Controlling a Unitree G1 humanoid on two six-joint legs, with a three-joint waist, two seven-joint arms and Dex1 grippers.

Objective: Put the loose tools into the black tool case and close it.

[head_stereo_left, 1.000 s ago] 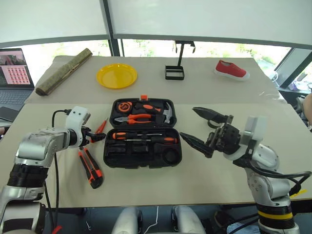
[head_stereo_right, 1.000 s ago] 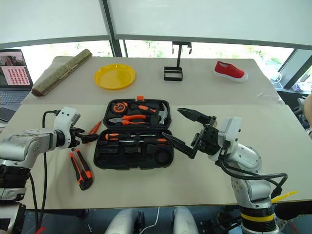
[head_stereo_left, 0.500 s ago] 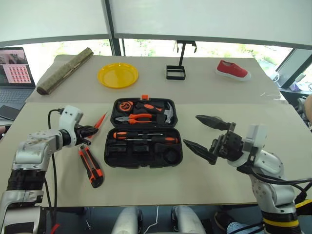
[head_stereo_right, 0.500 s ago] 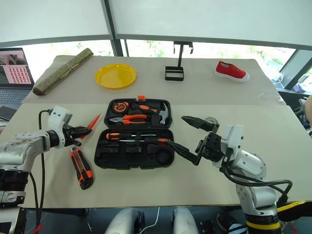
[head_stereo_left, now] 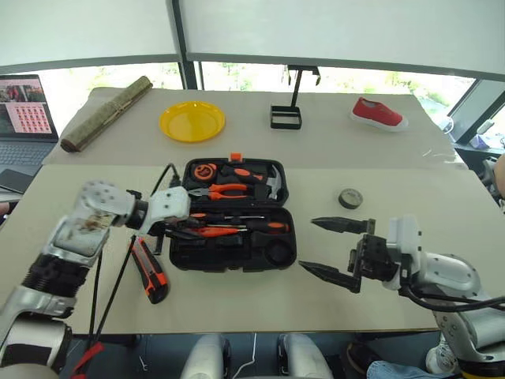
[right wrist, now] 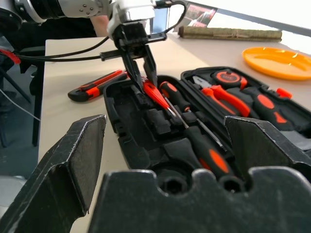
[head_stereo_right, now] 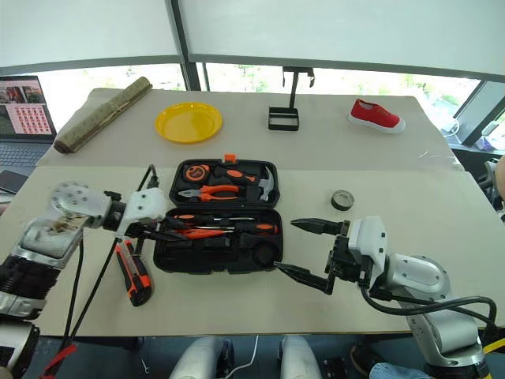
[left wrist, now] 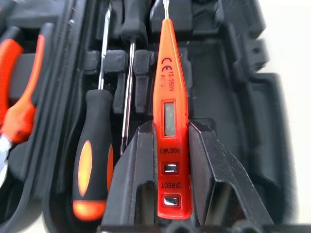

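The left end effector [left wrist: 167, 194] was clamped on the handle end of the slim orange tester pen [left wrist: 168, 121], holding it over the near-left part of the open black tool case [head_stereo_left: 280, 257], above the moulded slots. The pen's long axis ran roughly parallel to the 2 screwdrivers [head_stereo_left: 237, 219] in the case, its metal tip pointing away from the fingers. The right end effector [head_stereo_left: 331, 249] hung spread wide and empty just right of the case, with the tape roll [head_stereo_left: 350, 198] on the table [head_stereo_left: 394, 181] farther back.

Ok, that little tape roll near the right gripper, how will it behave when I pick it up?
The tape roll looks small, so probably light. It lies flat on the table, so it shouldn't roll unless tipped onto its edge. The open right gripper may find its round side slippery.
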